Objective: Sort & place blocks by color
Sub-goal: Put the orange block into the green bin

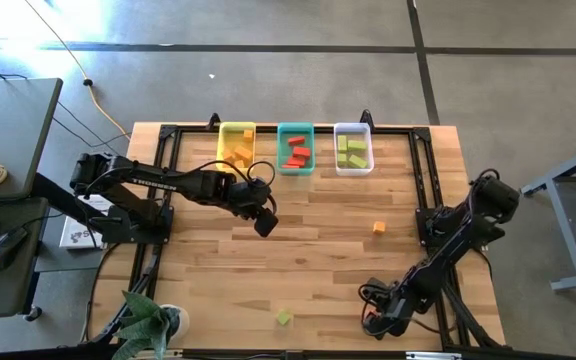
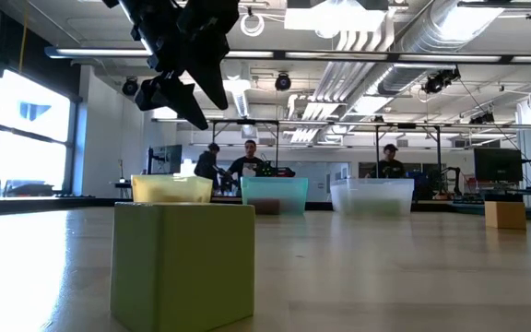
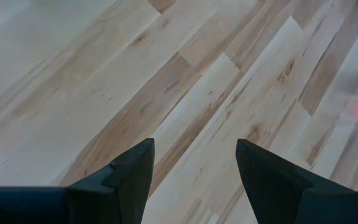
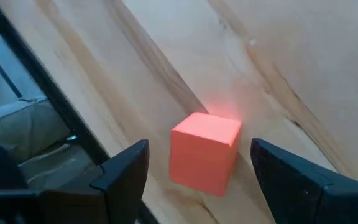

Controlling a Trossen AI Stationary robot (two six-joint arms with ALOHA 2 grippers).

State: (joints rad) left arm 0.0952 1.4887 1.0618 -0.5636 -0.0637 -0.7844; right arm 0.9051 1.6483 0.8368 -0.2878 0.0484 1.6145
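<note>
Care was needed as the right gripper [image 4: 197,177], fingers spread wide around 1 red cube [image 4: 204,152], should close squarely, while the left gripper [image 1: 265,224] hung open.

Grey concrete floor [image 1: 298,60]; bright window [image 2: 28,129] at side; exposed ceiling ducts [image 2: 404,41]; grey desk [image 1: 8,130] beside table.

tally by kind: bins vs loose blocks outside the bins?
Bins: 3 (yellow bin, teal bin, clear bin)
Loose blocks: 3 (light green cube, orange cube, reddish cube between the fingers of the open right gripper)
Total: 6
</note>
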